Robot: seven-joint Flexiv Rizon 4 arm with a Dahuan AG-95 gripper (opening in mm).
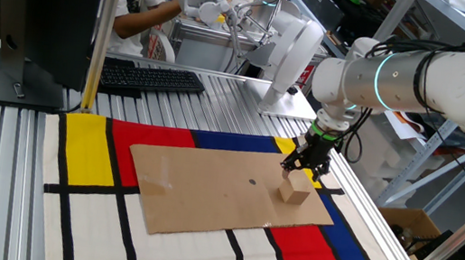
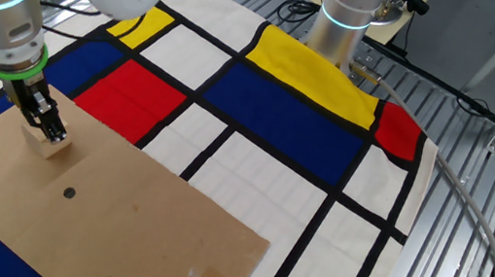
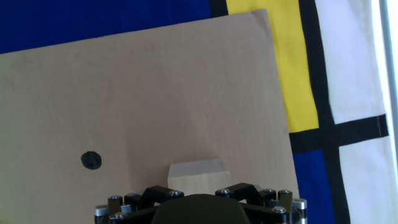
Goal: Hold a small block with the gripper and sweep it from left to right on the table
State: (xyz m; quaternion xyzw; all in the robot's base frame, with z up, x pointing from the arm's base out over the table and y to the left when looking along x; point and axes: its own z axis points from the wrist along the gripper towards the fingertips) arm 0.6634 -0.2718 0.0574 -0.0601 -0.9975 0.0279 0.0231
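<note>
Small plain tan wooden block [image 1: 297, 189] sits on cardboard sheet [image 1: 215, 191] just below spread fingers [image 1: 305, 164], not pinched.

A: What does the arm [image 1: 440, 77] look like?
B: Thick white and silver links, rounded joints, a glowing teal ring around one joint. A black cable loops at 3 o'clock of the wrist.

A: And the gripper [image 1: 307, 167]?
B: Small, black, two fingers [image 1: 290, 163], with a green ring [image 2: 12, 67] just above it. In the hand view its black body fills the 6 o'clock edge, with silver screw heads [image 3: 113, 201] in a row at either side.

A: Any markings?
B: None I can make out.
</note>
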